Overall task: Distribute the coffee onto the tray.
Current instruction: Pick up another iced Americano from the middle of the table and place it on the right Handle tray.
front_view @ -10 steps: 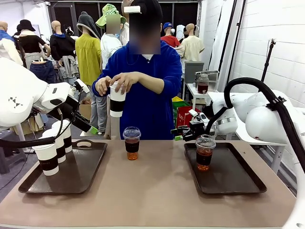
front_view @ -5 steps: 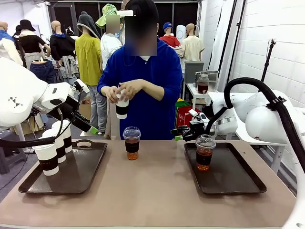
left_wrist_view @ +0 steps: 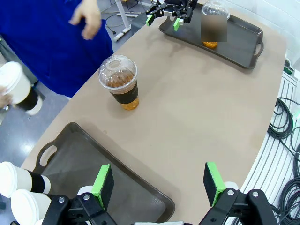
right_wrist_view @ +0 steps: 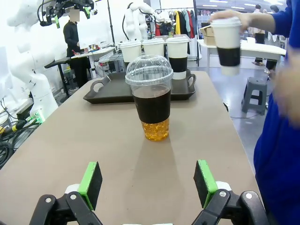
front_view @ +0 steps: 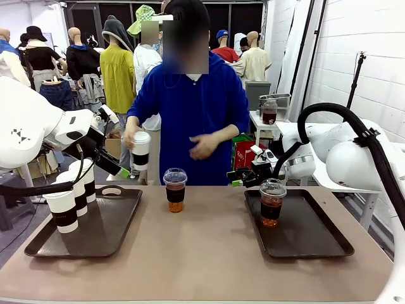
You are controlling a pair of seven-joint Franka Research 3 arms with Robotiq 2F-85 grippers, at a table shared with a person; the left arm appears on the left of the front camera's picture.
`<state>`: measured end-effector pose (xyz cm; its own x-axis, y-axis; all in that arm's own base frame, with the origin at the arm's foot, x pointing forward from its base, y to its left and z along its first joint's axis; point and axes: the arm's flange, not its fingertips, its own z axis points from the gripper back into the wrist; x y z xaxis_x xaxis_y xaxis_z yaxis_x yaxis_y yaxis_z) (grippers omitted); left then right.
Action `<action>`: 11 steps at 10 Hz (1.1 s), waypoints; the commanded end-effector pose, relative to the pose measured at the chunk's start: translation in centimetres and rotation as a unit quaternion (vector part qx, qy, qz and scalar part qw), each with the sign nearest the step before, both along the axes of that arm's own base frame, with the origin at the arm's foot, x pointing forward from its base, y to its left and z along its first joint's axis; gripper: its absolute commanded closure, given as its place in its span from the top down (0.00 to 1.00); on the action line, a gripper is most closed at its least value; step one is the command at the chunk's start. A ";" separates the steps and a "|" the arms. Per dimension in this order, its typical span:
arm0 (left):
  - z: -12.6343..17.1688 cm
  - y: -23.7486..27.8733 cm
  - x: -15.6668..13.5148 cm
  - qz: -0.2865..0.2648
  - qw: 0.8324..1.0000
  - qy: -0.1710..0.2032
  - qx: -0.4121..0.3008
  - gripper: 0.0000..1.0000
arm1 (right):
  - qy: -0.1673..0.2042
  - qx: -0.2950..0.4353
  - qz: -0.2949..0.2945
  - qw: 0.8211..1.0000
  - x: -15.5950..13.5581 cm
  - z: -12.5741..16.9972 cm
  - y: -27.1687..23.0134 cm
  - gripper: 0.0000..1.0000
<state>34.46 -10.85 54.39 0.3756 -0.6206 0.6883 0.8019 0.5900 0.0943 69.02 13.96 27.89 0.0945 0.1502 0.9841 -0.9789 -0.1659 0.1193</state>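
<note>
A paper cup (front_view: 140, 149) is held by a person's hand (front_view: 131, 136); the iced cup (right_wrist_view: 151, 101) is sighted by the right gripper (right_wrist_view: 147, 180), spread empty like the left gripper (left_wrist_view: 157, 176).

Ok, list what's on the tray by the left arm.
Three white paper cups with dark sleeves, at the left tray's outer end. A black cable crosses them, covering part of the rear two.

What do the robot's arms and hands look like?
Both arms are rounded white shells; the left arm carries a small black marking, and a thick black hose arches over the right arm. The left hand and right hand are black, each with two fingers tipped by green pads.
</note>
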 end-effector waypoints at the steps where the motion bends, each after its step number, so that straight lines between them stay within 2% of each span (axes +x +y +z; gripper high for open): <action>1: 0.0 0.2 0.1 0.000 1.000 0.000 -0.002 1.00 | -0.004 0.000 0.000 1.000 0.3 0.2 0.1 1.00; 5: 0.0 0.2 0.1 0.000 1.000 0.000 -0.002 1.00 | 0.000 0.000 0.000 1.000 0.0 0.0 0.0 1.00; 9: 0.0 0.2 0.1 0.000 1.000 0.000 -0.002 1.00 | -0.013 0.011 -0.004 1.000 -0.8 0.6 2.5 1.00; 11: 0.0 0.2 0.1 0.000 1.000 0.000 -0.002 1.00 | -0.007 0.017 -0.014 1.000 -1.0 0.5 4.6 1.00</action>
<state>34.46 -10.85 54.39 0.3756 -0.6206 0.6883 0.8019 0.5899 0.0943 68.63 17.55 28.26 0.0870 0.1274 0.9880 -0.9777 -0.1791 0.1092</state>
